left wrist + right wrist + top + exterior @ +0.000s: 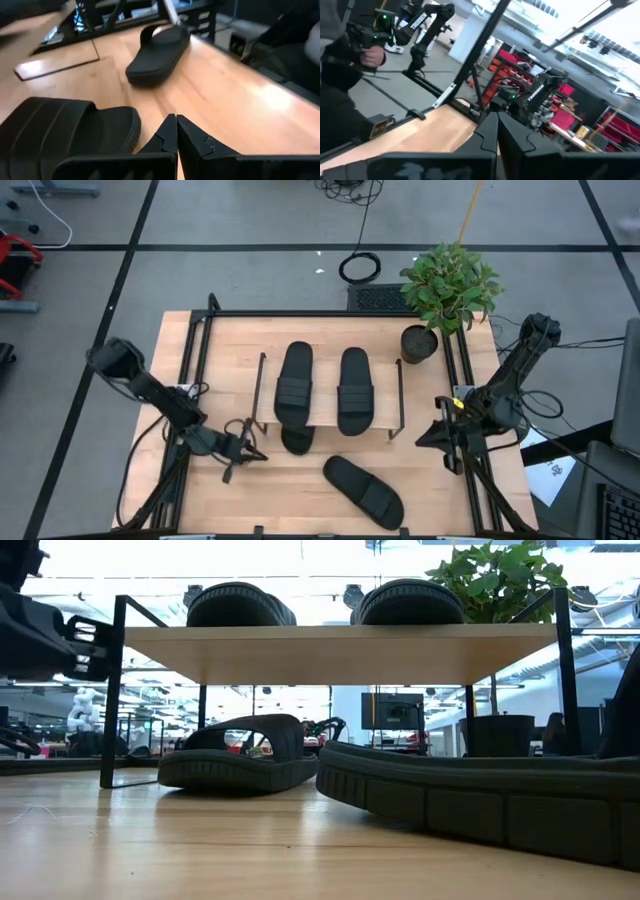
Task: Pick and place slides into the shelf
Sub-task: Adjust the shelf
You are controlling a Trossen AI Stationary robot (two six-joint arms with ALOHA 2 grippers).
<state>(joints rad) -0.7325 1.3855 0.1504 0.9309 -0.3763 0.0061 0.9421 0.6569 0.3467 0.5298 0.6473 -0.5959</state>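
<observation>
Two black slides (294,385) (355,390) lie sole-down side by side on the shelf's light plank (325,405). A third slide (296,441) rests on the table under the plank, its end sticking out at the near side; the low view shows it beneath the shelf (240,755). The fourth slide (363,490) lies slantwise on the table near the front edge. My left gripper (258,452) is shut just left of the third slide (65,132), touching nothing. My right gripper (425,438) is shut and hovers right of the shelf.
A potted plant (445,295) stands at the table's far right corner, behind the shelf. The shelf's black wire side frames (260,395) (400,398) stand at each end of the plank. A person holding a device (350,50) shows beyond the table in the right wrist view.
</observation>
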